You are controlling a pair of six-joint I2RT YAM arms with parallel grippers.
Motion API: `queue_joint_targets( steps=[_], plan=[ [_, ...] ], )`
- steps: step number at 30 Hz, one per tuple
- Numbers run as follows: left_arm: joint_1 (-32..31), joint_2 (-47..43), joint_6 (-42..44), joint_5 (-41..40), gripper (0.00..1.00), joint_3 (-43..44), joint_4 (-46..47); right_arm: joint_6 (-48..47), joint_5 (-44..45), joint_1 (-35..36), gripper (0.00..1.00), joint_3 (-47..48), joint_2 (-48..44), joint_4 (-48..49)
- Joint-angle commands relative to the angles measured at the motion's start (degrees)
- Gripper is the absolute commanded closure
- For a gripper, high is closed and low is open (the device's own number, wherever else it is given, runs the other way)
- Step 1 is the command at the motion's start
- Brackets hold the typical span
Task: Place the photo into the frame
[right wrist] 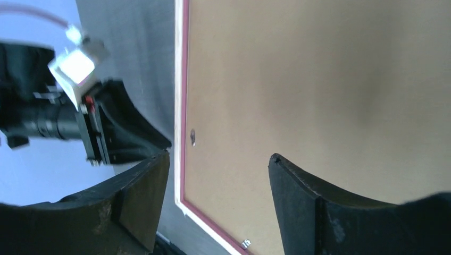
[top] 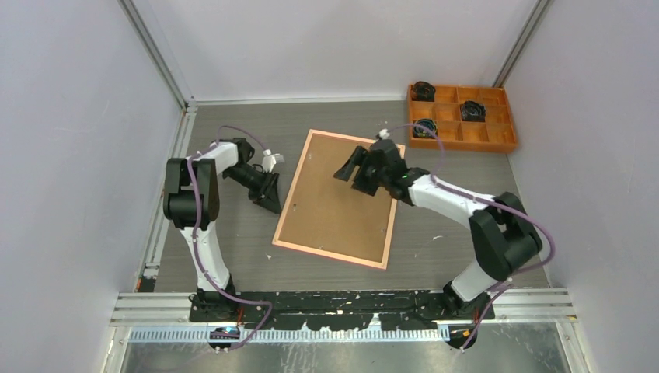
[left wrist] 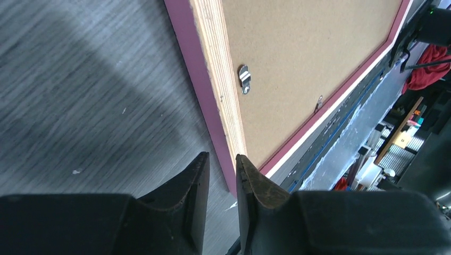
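Overhead, the frame (top: pixel 330 255) lay back-up mid-table, its brown backing board (top: pixel 342 210) filling it. My left gripper (top: pixel 270 196) sat just beside the frame's left edge; my right gripper (top: pixel 353 167) hovered over the board's far part. From the left wrist, the jaws stood narrowly parted and empty, and a small metal clip (left wrist: pixel 244 78) showed on the board. From the right wrist, the jaws gaped wide, grasping nothing. I judged the clips wanted a gentle fingertip nudge (steadying the frame first). The photo appeared nowhere; whether it lay under the board, I couldn't tell.
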Motion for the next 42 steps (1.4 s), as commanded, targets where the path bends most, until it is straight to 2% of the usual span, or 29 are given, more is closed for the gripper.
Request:
queue_joint_targets(
  steps=[1,9,17,25,42],
  plan=[
    [-0.58,0.47,-4.05,2.00,0.75,1.16,3.07,3.01,-3.57,5.78,0.28,3.63,6.31,7.62],
    [-1.17,2.54,-3.57,2.21,0.83,1.29,2.88,6.68,-8.22,10.98,0.30,9.91,18.47,14.55],
    [-1.17,3.35,-3.87,0.85,0.92,0.69,3.54,9.28,-10.81,13.32,0.34,15.08,27.63,17.89],
    [-1.17,3.64,-3.69,0.68,0.96,0.63,3.63,11.01,-12.93,14.32,0.35,17.45,30.95,18.50],
    [-1.17,3.82,-3.67,0.48,0.97,0.37,3.98,12.77,-14.64,15.23,0.36,19.76,34.22,17.81]
  ],
)
